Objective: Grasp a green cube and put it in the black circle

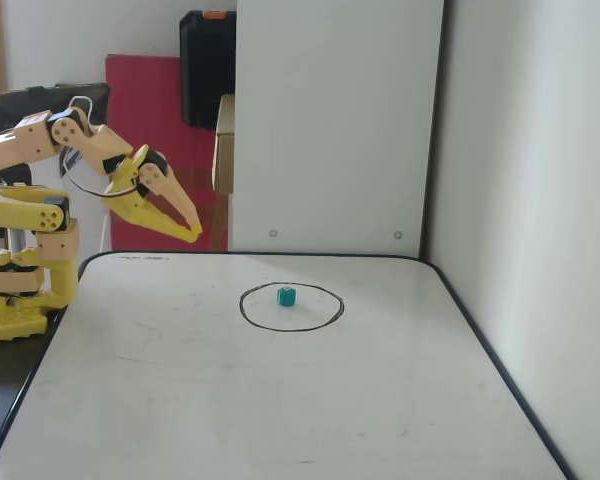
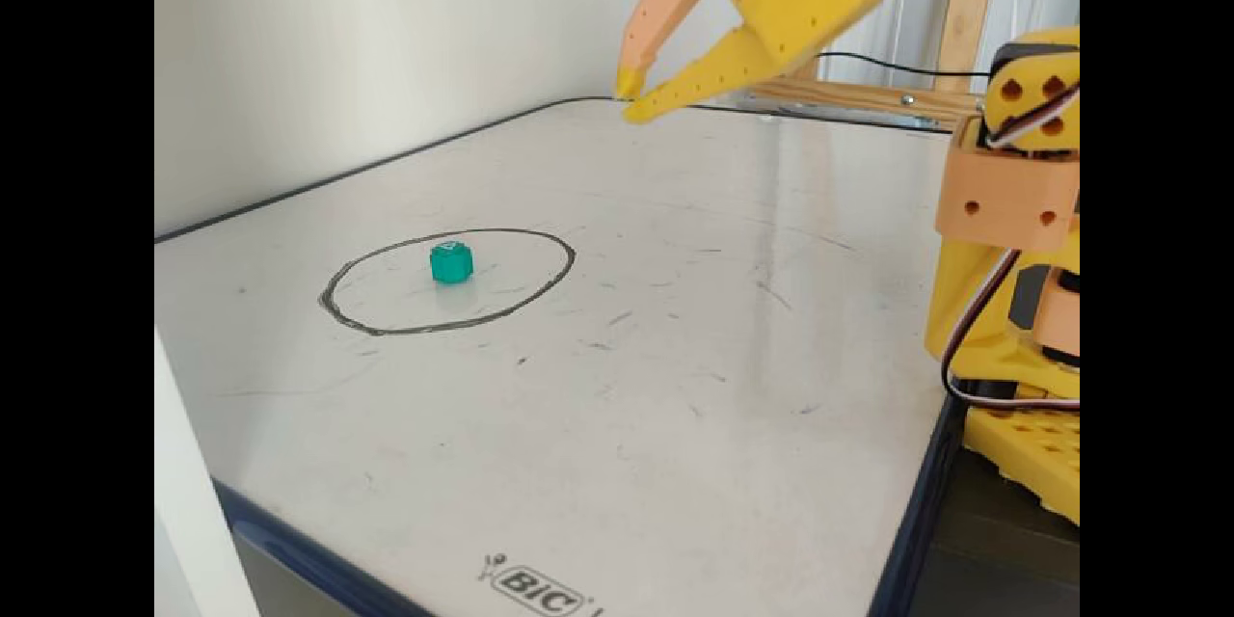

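A small green cube [image 1: 286,296] sits on the whiteboard inside the hand-drawn black circle [image 1: 291,325], near its middle; it shows the same way in the other fixed view, cube [image 2: 450,262] within the circle [image 2: 443,325]. My yellow gripper [image 1: 191,233] hangs in the air above the board's far left corner, well away from the cube, tips pointing down. In the other fixed view the gripper [image 2: 631,102] is high at the top, its fingertips nearly touching, with nothing between them.
The whiteboard [image 1: 230,400] has a dark rim and bears faint scuff marks. The arm's yellow base [image 1: 15,280] stands off its left edge. A white panel [image 1: 335,120] and a wall [image 1: 540,200] close the back and right sides.
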